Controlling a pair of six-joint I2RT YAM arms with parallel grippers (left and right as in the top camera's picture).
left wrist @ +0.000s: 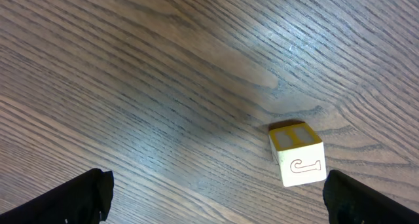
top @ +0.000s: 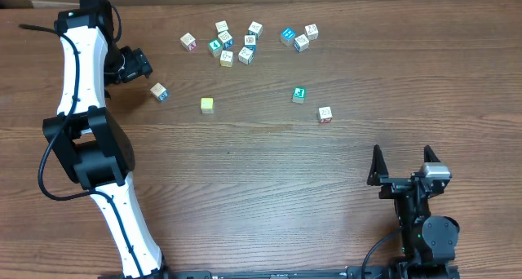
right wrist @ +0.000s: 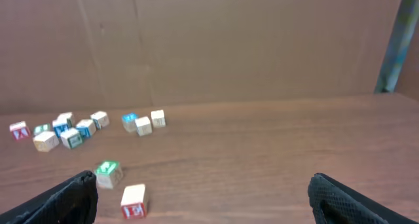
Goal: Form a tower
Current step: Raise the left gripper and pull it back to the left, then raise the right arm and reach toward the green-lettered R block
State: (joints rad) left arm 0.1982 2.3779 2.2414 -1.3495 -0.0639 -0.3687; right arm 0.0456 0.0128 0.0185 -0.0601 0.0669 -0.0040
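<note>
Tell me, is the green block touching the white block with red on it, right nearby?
Apart. The overhead view shows a clear gap of wood between the green block and the red-marked block.

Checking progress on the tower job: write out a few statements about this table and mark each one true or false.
1. Every cube in view lies singly on the table; none is stacked. True.
2. The right gripper is shut on a cube. False: its jaws stand open with nothing between them.
3. The left gripper is open, and a yellow-topped cube lies just ahead of it. True.
4. The green cube sits inside the cluster at the far side of the table. False: it lies apart from the cluster, near the red-lettered cube.
</note>
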